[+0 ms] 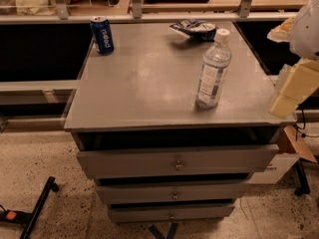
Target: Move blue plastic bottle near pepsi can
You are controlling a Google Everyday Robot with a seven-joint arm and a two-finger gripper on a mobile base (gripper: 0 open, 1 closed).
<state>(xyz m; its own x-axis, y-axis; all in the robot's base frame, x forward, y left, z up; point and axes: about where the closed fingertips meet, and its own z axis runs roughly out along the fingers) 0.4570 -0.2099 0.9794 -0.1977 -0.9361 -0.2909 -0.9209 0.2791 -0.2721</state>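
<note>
The blue plastic bottle (213, 69) stands upright on the right side of the grey cabinet top (149, 83); it is clear, with a white cap and a white-and-blue label. The pepsi can (102, 35) stands upright at the far left corner of the top, well apart from the bottle. My gripper (293, 89) is cream-coloured and hangs at the right edge of the view, above the cabinet's front right corner. It is a short way right of the bottle and does not touch it.
A dark blue-and-white snack bag (193, 29) lies at the far edge of the top, behind the bottle. The cabinet has three drawers (175, 163) below. A metal rail (149, 18) runs behind the top. A cardboard box (294, 143) sits on the floor at the right.
</note>
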